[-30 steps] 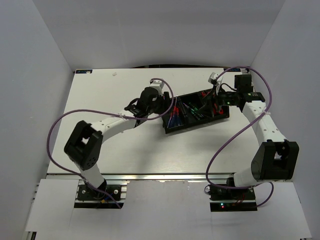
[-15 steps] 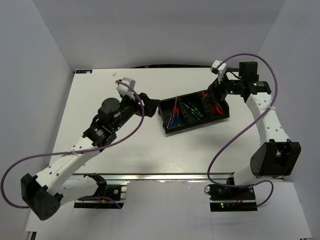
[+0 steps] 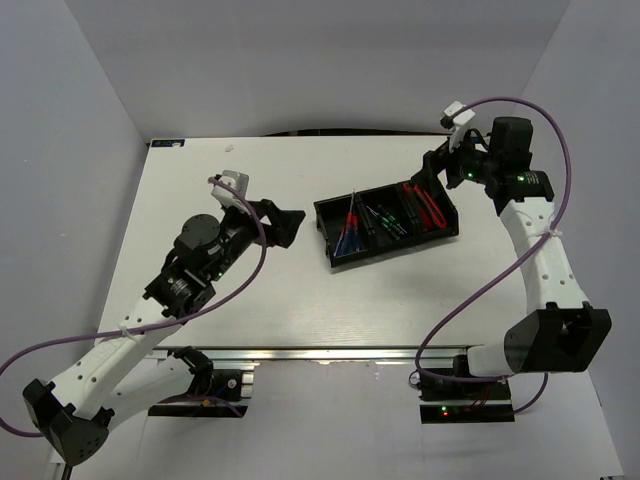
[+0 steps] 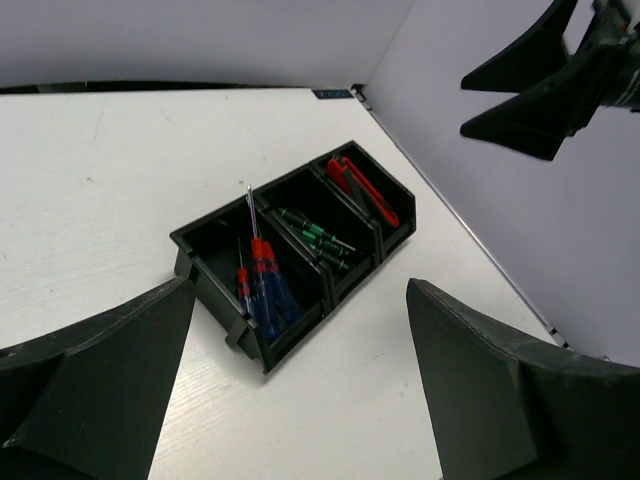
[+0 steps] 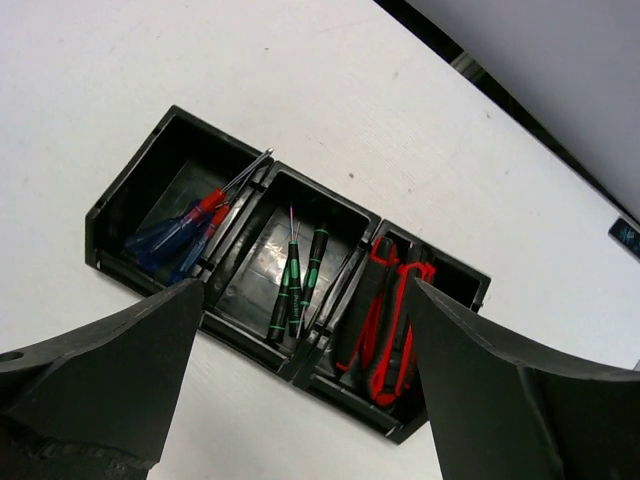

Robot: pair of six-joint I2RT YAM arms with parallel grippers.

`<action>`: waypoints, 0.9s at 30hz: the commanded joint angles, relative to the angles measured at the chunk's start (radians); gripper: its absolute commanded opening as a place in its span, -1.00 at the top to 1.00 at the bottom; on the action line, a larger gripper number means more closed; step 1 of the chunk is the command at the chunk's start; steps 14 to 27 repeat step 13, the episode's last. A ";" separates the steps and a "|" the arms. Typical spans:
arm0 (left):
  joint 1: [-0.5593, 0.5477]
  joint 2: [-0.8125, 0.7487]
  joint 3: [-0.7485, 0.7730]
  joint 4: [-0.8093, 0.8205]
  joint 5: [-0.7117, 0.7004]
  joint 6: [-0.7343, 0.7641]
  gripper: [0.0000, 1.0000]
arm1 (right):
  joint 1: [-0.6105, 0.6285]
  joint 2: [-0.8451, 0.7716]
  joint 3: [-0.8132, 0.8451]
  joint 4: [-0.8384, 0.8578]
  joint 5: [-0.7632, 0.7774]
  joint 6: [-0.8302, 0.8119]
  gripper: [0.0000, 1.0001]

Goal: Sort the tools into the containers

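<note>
Left claw (image 3: pixel 289 226) withdrawn farther from tray (image 3: pixel 390 251), right claw (image 3: pixel 433 177) lifted

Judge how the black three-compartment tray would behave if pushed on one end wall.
The tray sits low and wide on the smooth table, so it would probably slide, not tip. An off-centre push would likely spin it. The blue-handled screwdrivers lie loose, one shaft leaning on a divider, so they may roll or shift.

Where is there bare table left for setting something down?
Free: the wide table strip nearer than the tray, and the far-left corner beyond the left claw. Crowded: all three tray compartments, and the right claw hangs by its right end.
</note>
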 commanded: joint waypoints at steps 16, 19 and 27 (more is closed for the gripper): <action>-0.005 -0.036 -0.069 -0.015 -0.014 -0.037 -0.96 | -0.005 -0.058 -0.056 0.067 0.247 0.284 -0.79; -0.005 -0.036 -0.069 -0.015 -0.014 -0.037 -0.96 | -0.005 -0.058 -0.056 0.067 0.247 0.284 -0.79; -0.005 -0.036 -0.069 -0.015 -0.014 -0.037 -0.96 | -0.005 -0.058 -0.056 0.067 0.247 0.284 -0.79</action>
